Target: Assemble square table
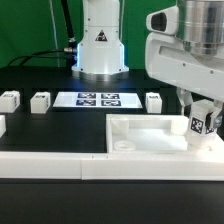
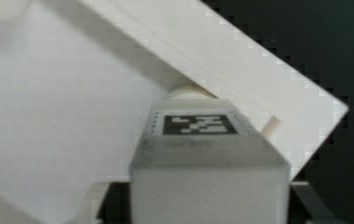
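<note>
Over the black table (image 1: 60, 130), before a green backdrop (image 1: 25, 25), clamps a tagged leg (image 1: 200, 127) in the gripper (image 1: 203, 113) at the exterior view's right.

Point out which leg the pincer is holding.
The leg at the slab's corner on the exterior view's right, clamped in the pincer; the other three stand loose in line with the marker board.
</note>
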`<state>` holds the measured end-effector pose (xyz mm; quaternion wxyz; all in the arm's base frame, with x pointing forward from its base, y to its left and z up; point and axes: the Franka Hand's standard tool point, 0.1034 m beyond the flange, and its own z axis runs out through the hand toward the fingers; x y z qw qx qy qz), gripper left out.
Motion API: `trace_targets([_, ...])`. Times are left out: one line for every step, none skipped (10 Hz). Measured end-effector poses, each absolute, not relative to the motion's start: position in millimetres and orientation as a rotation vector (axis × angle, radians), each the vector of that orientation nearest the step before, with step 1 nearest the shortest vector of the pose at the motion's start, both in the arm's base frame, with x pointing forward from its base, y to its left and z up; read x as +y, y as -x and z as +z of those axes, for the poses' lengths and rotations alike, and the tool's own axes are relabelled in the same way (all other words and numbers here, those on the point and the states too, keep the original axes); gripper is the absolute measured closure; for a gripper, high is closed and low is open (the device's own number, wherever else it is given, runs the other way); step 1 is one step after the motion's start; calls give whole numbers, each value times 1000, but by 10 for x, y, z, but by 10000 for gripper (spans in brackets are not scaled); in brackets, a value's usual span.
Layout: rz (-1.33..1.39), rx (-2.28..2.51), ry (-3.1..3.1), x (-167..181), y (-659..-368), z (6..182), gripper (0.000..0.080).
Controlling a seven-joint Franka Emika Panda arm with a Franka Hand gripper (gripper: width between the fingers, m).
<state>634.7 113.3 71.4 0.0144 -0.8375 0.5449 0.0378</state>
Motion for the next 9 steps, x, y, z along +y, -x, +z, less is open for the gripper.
trace_targets([116, 1892, 2479, 1133, -6346, 715, 509])
trace_targets([121, 1949, 2431, 1122, -6344, 715, 509])
trace_targets([122, 1956, 2426, 1124, -6342, 714, 504])
trace_targets([123, 1933, 2445, 1127, -6340, 709, 504])
trace_targets([119, 1872, 2488, 1132, -6342, 716, 302])
trace_targets([105, 1746, 2569, 1168, -6323, 755, 302])
trace_targets([85, 1614, 2657, 1234, -6308, 769, 178])
trace_targets([62, 1439, 2779, 1329, -6285, 770, 158])
trace_targets([42, 1292, 2861, 1404, -6255, 747, 158])
